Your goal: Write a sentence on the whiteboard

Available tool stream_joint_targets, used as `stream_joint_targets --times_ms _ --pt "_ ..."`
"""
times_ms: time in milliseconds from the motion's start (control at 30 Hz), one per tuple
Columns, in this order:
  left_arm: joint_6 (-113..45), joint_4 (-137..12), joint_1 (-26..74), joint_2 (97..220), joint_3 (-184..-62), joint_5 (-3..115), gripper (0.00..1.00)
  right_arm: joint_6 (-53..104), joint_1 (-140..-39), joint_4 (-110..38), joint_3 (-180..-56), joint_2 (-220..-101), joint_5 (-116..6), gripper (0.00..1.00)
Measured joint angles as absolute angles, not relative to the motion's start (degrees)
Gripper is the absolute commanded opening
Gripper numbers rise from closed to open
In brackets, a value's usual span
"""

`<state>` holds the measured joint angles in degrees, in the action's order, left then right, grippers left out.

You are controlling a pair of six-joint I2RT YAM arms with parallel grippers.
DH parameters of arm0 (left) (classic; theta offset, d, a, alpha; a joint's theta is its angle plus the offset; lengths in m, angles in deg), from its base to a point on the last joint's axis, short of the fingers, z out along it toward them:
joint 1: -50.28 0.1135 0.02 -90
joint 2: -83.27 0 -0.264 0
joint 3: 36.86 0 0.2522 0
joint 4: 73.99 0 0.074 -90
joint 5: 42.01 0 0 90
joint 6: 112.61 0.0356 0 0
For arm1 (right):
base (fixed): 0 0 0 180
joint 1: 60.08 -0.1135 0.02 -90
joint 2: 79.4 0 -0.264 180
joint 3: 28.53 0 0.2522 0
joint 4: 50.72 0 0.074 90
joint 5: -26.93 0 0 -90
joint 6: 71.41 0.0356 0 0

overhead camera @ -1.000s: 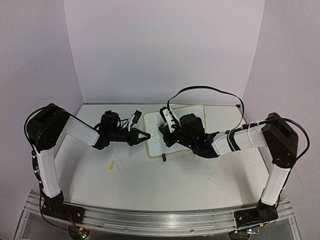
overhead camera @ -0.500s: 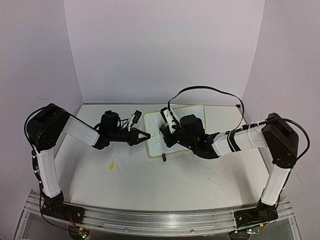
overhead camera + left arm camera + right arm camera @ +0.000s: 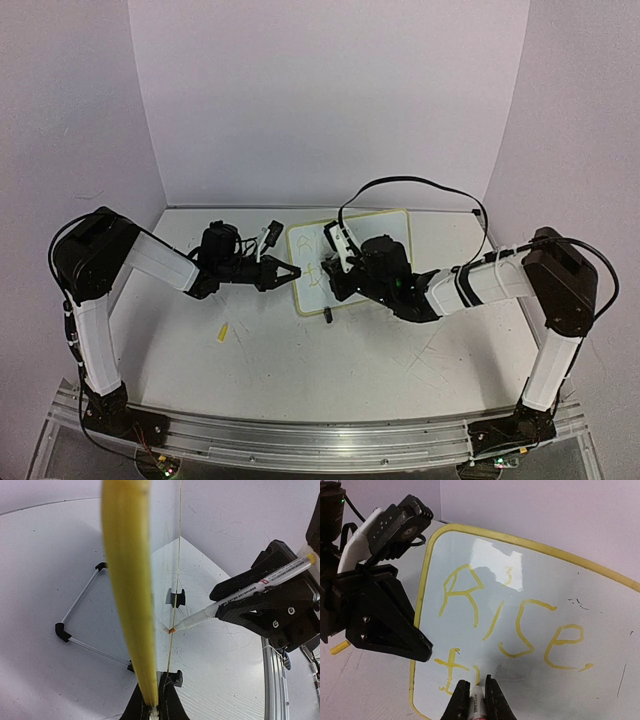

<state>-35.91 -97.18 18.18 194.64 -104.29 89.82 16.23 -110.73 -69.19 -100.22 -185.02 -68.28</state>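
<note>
Left hand (image 3: 291, 272) still pinching whiteboard (image 3: 390, 224) rim; right hand (image 3: 329, 271) pinching marker (image 3: 476, 700), shifted slightly right.

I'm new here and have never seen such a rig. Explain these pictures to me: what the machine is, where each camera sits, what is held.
These are two robot arms bolted to the near edge of a table. The wide picture comes from a fixed camera above and behind them; the other two come from a camera on each wrist. The left gripper is shut on the yellow rim of the whiteboard. The right gripper is shut on a marker, its tip at the board. The right wrist view shows "RISE," in yellow and a second line begun. A small yellow piece lies on the table.
</note>
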Motion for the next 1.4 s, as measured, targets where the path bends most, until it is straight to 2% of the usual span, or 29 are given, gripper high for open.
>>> stream_joint_targets --times_ms 633,1133,1400 --pt "-35.91 -97.16 18.18 194.64 -104.29 89.84 0.0 17.35 -111.34 -69.2 -98.83 -185.42 -68.66 0.0" --pt "-35.93 -97.18 18.2 194.64 -104.29 89.64 0.0 16.68 -111.65 -68.84 -101.45 -185.59 -71.82 0.0" --pt "-35.86 -97.17 18.18 194.64 -104.29 89.82 0.0 17.07 -111.25 -69.94 -99.02 -182.66 -75.42 0.0"
